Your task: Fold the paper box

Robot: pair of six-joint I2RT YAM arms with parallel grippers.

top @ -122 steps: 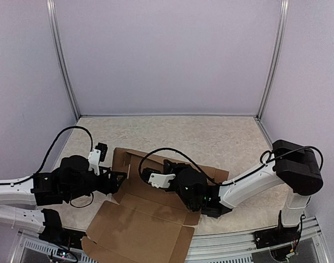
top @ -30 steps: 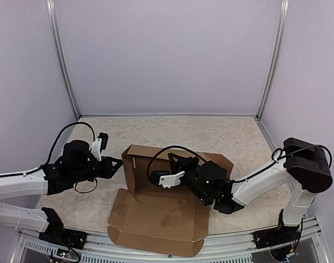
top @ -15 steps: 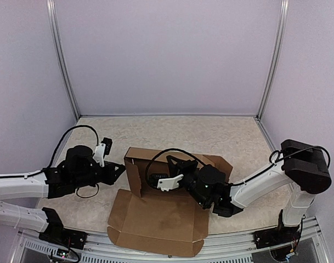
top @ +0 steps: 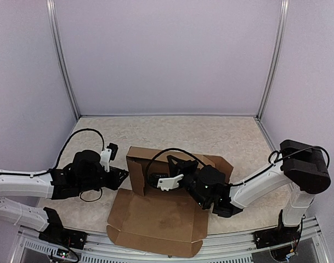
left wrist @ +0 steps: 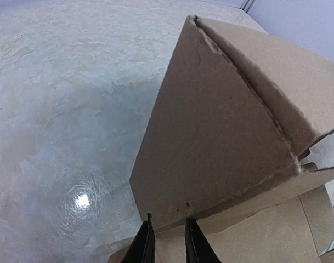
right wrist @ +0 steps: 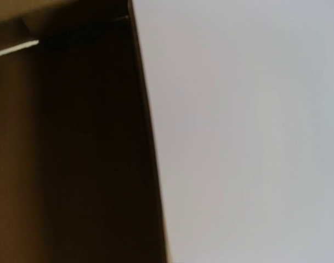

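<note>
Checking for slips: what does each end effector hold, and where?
Neither visibly holds anything. The left end effector stands slightly open at the lower corner of the box; the right end effector, shut, sits inside it, tips visible.

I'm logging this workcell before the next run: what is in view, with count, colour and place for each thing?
paper box: one, brown cardboard, near-centre of the table; left wall upright, front panel lying flat toward the near edge.
table: one, beige marbled, under everything.
enclosure panels: three, pale lilac, behind and at both sides.
metal posts: two, silver, at the rear corners.
arms: two, white and black, reaching in from left and right.
left gripper: one, black, outside the box's left wall at its low near corner, fingers slightly apart.
right gripper: one, black, inside the box by the left wall, shut.
</note>
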